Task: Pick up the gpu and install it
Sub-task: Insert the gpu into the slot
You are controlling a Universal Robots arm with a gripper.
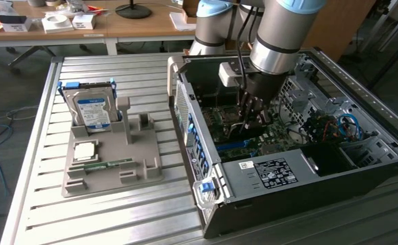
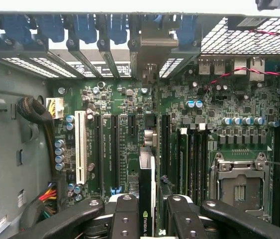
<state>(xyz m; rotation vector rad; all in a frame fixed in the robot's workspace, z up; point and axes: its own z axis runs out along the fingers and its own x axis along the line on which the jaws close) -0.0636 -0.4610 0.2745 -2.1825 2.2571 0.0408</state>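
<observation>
the thin, dark, flat gpu card, edge-on with a green logo, is clamped in the tool inside the open black computer case, just above the green motherboard slots. seating it well likely means holding it upright, lined along one slot.

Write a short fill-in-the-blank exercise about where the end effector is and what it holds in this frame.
1. The end effector grips the gpu inside the open computer ____.
2. The gpu's edge faces the green ____.
3. The hard drive, standing in the gray holder, has a ____ label.
Missing words: case; motherboard; blue.
</observation>
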